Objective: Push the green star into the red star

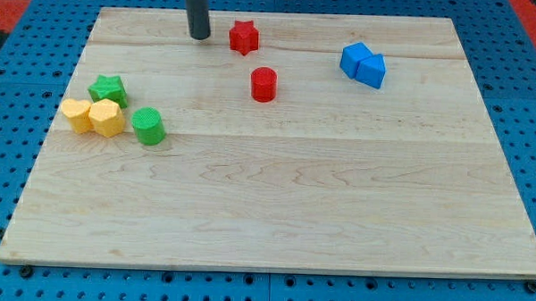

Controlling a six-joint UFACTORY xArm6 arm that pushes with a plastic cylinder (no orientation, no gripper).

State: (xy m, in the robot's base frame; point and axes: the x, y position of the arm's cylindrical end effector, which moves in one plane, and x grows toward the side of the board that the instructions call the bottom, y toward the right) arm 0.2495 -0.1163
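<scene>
The green star [108, 89] lies at the view's left on the wooden board [275, 213], touching two yellow blocks. The red star [243, 37] lies near the view's top, left of centre. My tip [199, 36] rests on the board just left of the red star, with a small gap between them. The tip is far up and to the right of the green star.
Two yellow blocks [75, 114] [106, 118] sit just below the green star. A green cylinder [148, 127] stands to their right. A red cylinder [264, 83] stands below the red star. Two blue blocks [354, 59] [372, 71] touch at the top right.
</scene>
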